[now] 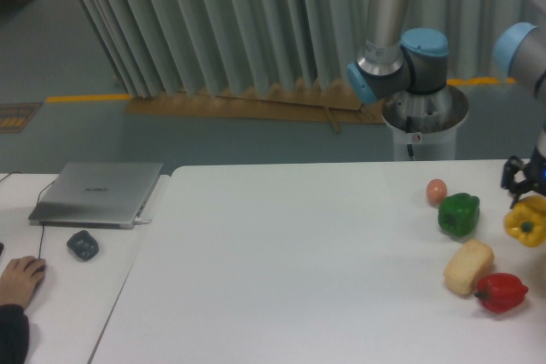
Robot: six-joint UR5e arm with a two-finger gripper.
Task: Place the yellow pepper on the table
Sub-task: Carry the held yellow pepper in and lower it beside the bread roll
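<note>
The yellow pepper [525, 222] shows at the far right edge, bright and glossy, just right of the green pepper [458, 214]. My gripper [526, 200] holds it from above, its dark fingers [512, 174] shut around the pepper's top. The arm's wrist is partly cut off by the frame edge. The pepper seems to hang above the white table [299, 262], but how far above I cannot tell.
Along the table's right side lie a small orange egg-like ball [437, 191], a cream oblong lump [468, 266] and a red pepper [502, 291]. The arm's base [424, 121] stands behind the table. A side desk at left holds a laptop [98, 193], a dark object [83, 245] and a person's hand [19, 277].
</note>
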